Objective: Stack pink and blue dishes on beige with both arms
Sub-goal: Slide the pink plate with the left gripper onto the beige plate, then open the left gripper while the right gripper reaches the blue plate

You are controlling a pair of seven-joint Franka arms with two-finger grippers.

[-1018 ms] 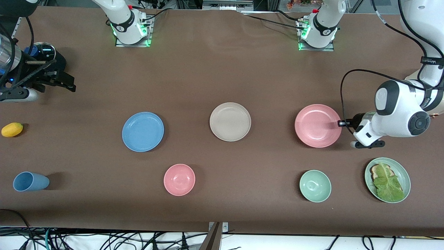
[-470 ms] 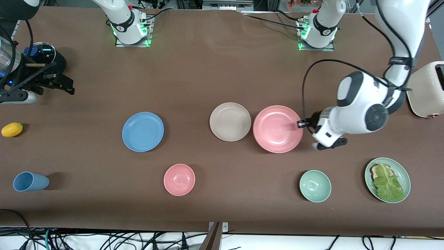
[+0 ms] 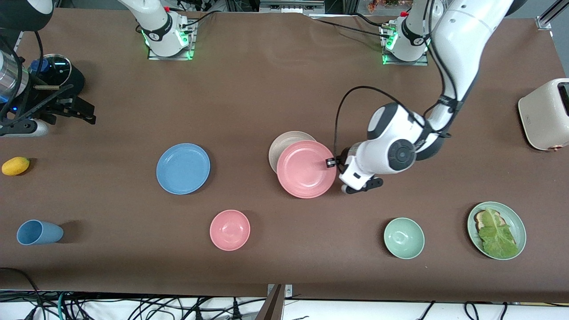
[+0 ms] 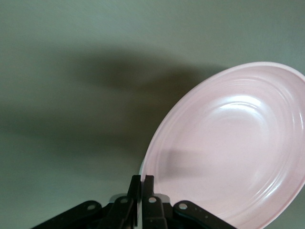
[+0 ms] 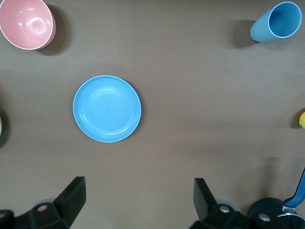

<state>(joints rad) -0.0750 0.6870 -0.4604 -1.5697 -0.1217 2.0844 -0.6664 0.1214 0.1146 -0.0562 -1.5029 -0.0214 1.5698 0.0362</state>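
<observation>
Green bowl (image 3: 403, 238): small, deep, smooth pale green; nearest the front camera, with the pink bowl (image 3: 230, 230) and the blue cup (image 3: 39, 232), which lies on its side. None moved in the last second.
Lettuce plate (image 3: 519, 231): pale green, a leaf on toast; toward the left arm's end of the bench (image 3: 266, 89). Unchanged.
Pink plate (image 3: 306, 169): round, shallow, matte salmon with faint concentric rings. One second ago it was well apart from the beige plate, toward the left arm's end; half a second ago just beside it; now it overlaps most of it. The left wrist view shows it tilted, so I judge it carried, not yet laid down.
Left claw (image 3: 330, 162): pinched on the pink plate's rim at the edge toward the left arm's end, over the bench beside the beige plate. It has travelled with the plate toward the middle.
Beige plate (image 3: 284, 140): same size, matte cream; only a crescent farther from the camera shows. It has not shifted.
Meaning: the pink plate sits off-centre, nearer the camera than the beige. Probably a small correction is needed before lowering and release.
Blue plate (image 3: 183, 168): matte sky blue, flat on the bench toward the right arm's end; untouched.
Right claw (image 5: 138, 200): fingers spread wide, empty, high over the bench near the lemon (image 3: 15, 166). It waits, barely moved.
Toaster (image 3: 544, 113): cream, rounded; uncovered as the left arm swung away.
</observation>
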